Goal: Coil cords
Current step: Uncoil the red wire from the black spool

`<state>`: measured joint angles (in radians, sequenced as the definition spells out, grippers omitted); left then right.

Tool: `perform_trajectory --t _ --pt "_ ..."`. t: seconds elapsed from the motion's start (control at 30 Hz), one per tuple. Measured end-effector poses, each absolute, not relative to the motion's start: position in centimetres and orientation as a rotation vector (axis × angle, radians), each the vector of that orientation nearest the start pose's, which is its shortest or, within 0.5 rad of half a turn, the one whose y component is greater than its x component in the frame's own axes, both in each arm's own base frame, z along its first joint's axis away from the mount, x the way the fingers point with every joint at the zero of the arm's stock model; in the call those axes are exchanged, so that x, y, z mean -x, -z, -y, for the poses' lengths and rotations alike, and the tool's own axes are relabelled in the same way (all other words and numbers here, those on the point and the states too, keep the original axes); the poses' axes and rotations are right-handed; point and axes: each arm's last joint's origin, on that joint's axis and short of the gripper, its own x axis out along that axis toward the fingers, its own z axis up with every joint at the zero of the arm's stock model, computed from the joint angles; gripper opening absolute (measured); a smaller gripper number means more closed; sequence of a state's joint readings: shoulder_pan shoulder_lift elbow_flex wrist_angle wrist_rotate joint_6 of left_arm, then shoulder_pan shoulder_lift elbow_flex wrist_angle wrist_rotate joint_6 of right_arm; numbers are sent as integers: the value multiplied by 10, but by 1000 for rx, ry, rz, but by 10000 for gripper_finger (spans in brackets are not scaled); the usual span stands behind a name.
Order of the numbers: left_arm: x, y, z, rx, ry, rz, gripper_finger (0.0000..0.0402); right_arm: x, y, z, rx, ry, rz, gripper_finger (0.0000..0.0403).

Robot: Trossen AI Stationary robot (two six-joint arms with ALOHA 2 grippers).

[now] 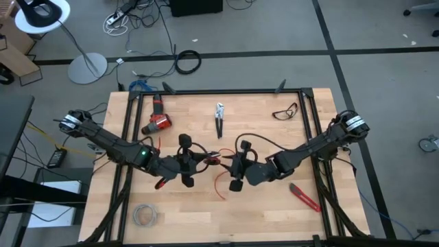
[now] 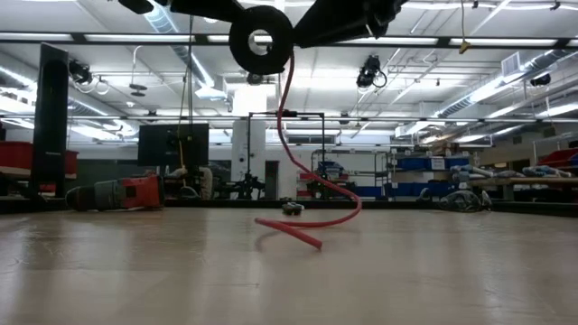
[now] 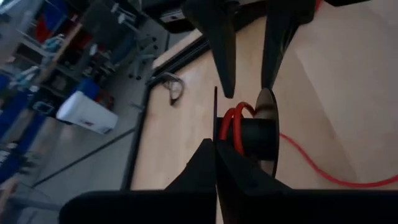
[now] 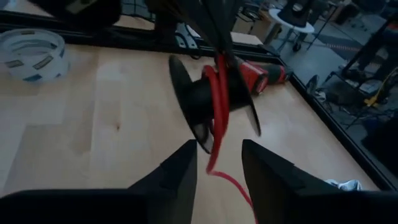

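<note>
A thin red wire (image 4: 216, 118) is partly wound on a small black spool (image 4: 211, 96). From the spool the wire hangs down to the table, where its free end (image 2: 289, 228) lies in a loose curl. It also shows in the high view (image 1: 218, 186). My left gripper (image 1: 200, 162) is shut on the spool and holds it high above the table's middle (image 2: 260, 38). My right gripper (image 4: 214, 158) is open and faces the spool from the table's right. Its fingers stand on either side of the hanging wire. I cannot tell whether they touch it. My left gripper pinches one thin flange of the spool (image 3: 216, 121) at its rim, with one finger on each face. The fingers come level from the table's left. The spool is lifted clear of the table with its axis about level, and the wire hangs slack from its hub (image 3: 249, 134).
A red and black drill (image 1: 156, 123), pliers (image 1: 219, 120) and safety glasses (image 1: 286, 111) lie toward the far edge. A red cutter (image 1: 304, 197) lies at the near right. A roll of clear tape (image 1: 145, 215) lies at the near left. A black rail (image 1: 219, 91) frames the table.
</note>
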<state>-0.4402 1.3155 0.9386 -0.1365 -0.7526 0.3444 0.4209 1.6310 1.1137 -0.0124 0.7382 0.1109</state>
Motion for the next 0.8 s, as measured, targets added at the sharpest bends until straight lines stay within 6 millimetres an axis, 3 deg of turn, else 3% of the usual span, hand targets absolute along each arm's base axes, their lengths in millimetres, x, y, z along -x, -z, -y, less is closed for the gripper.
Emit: perform_trajectory --t 0.53,0.8 --pt "-263 -290 104 -695 -344 -422 0 -343 -252 -97 149 365 -449 119" --pt "-262 -290 102 -706 -425 -431 0 -346 -259 -103 196 321 -383 83"
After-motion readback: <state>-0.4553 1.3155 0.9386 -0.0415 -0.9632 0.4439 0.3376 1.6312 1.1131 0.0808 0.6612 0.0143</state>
